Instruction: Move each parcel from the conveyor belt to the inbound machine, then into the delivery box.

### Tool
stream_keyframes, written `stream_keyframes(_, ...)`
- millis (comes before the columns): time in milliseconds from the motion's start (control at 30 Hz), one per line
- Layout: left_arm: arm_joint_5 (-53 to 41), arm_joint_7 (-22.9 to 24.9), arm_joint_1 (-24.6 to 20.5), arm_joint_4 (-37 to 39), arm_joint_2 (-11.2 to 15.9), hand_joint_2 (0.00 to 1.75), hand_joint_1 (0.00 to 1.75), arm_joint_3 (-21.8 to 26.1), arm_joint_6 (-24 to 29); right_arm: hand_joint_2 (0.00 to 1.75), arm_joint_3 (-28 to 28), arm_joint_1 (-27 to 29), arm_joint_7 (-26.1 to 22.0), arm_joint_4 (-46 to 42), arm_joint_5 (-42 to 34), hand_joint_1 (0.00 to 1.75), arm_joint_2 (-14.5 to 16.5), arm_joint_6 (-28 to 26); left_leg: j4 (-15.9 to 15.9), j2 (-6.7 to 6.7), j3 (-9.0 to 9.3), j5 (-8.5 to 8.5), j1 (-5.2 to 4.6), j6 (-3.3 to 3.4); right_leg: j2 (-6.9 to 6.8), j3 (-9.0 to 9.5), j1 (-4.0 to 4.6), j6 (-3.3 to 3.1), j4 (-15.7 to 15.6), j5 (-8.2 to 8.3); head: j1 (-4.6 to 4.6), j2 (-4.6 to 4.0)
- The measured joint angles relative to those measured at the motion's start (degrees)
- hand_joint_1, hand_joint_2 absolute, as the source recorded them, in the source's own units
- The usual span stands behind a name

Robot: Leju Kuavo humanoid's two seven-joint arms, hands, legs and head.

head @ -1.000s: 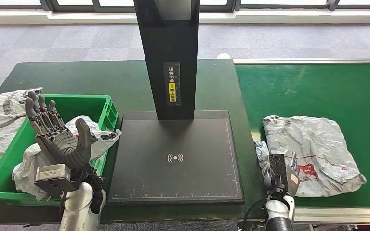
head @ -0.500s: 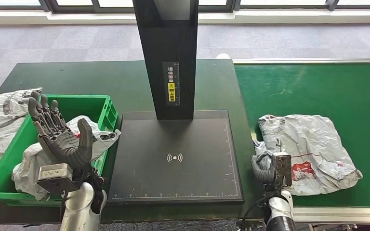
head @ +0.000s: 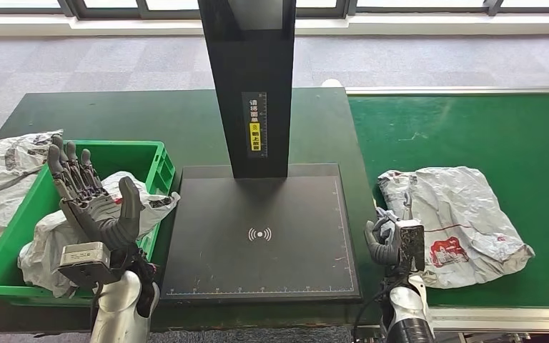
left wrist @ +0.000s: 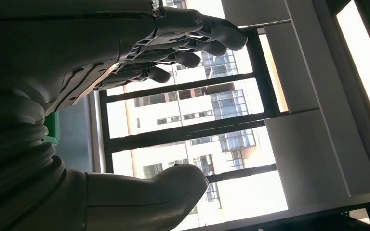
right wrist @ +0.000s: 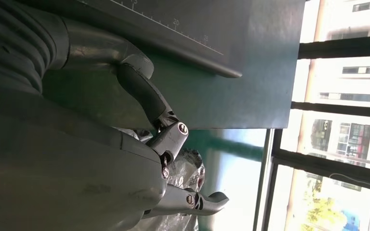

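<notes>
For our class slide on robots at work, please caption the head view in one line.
Right hand is at the near edge of a crumpled grey plastic parcel on the green conveyor belt; open left hand hovers above the green plastic crate.

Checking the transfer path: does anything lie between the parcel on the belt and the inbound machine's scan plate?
Nothing visible does. The parcel lies on the conveyor belt beside the scan plate, whose surface is bare. The right hand is at the parcel's near edge.
</notes>
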Motion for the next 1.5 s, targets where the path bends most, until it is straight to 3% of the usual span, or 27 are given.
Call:
stream_keyframes(100, 0.0, -0.01, -0.01, 0.14, 0.0, 1.75, 0.0, 0.0, -0.07, 1.75, 0.39, 0.02, 0.0, -0.06, -0.13, 1.75, -0.01, 0.34, 0.0, 0.0, 0.0, 0.0, 0.0, 0.0, 0.0, 0.0, 0.0, 0.0, 0.0, 0.0, 0.0, 0.0)
stream_keyframes(267, 0.0, -0.04, -0.04, 0.37, 0.0, 1.75, 0.0, 0.0, -0.36, 1.75, 1.26, -0.22, 0.01, 0.36, -0.55, 1.75, -0.11, 2.79, 0.0, 0.0, -0.01, 0.0, 0.0, 0.0, -0.01, 0.0, 0.01, 0.0, 0.0, 0.0, -0.01, 0.0)
stream_keyframes(433, 0.0, -0.04, -0.05, 0.49, 0.0, 1.75, 0.0, 0.0, -0.61, 1.75, 1.3, -1.27, 0.19, 2.95, -0.92, 1.75, -0.52, 1.76, 0.0, -0.03, -0.01, 0.0, 0.0, 0.0, -0.03, 0.01, 0.0, 0.0, 0.0, 0.0, 0.0, 0.0)
stream_keyframes(500, 0.0, -0.04, -0.05, 0.51, 0.0, 1.75, 0.0, 0.0, -0.58, 1.75, 1.3, -2.06, 0.15, 5.38, -0.42, 0.87, -0.75, -0.08, 0.0, -0.02, -0.01, 0.0, 0.0, 0.0, -0.03, 0.01, 0.0, 0.0, 0.0, 0.0, 0.0, 0.0)
stream_keyframes(567, 0.0, -0.04, -0.05, 0.51, 0.0, 1.75, 0.0, 0.0, -0.45, 0.87, 1.3, -2.9, 0.11, 8.16, 0.73, 0.0, -1.04, -2.27, 0.0, -0.02, 0.0, 0.0, 0.0, 0.0, -0.03, 0.0, 0.0, 0.0, 0.0, 0.0, 0.0, 0.0)
stream_keyframes(633, 0.0, -0.04, -0.05, 0.51, 0.0, 1.75, 0.0, 0.0, -0.08, 0.0, 1.29, -3.64, 0.09, 10.76, 2.67, 0.0, -1.31, -5.5, 0.0, -0.03, 0.0, 0.0, 0.0, 0.0, -0.03, 0.0, 0.0, 0.0, 0.0, 0.0, 0.0, 0.0)
stream_keyframes(833, -0.07, 0.1, -0.05, 0.52, 0.0, 1.75, 0.0, -0.02, 0.92, 0.0, -0.37, -4.24, 0.09, 13.69, 9.3, 0.0, -1.49, -14.31, 0.0, -0.03, -0.01, 0.0, 0.0, 0.0, -0.02, -0.02, 0.0, 0.0, 0.0, 0.0, -0.01, 0.0)
stream_keyframes(1500, -0.18, 0.11, -0.05, 0.54, 0.0, 1.75, 0.0, -0.02, 1.21, 0.0, -4.44, -5.74, 0.09, 16.28, 15.67, 0.0, -1.38, -19.52, 0.0, -0.03, -0.02, 0.0, 0.0, 0.0, -0.02, -0.02, 0.0, 0.0, 0.0, 0.0, -0.01, 0.0)
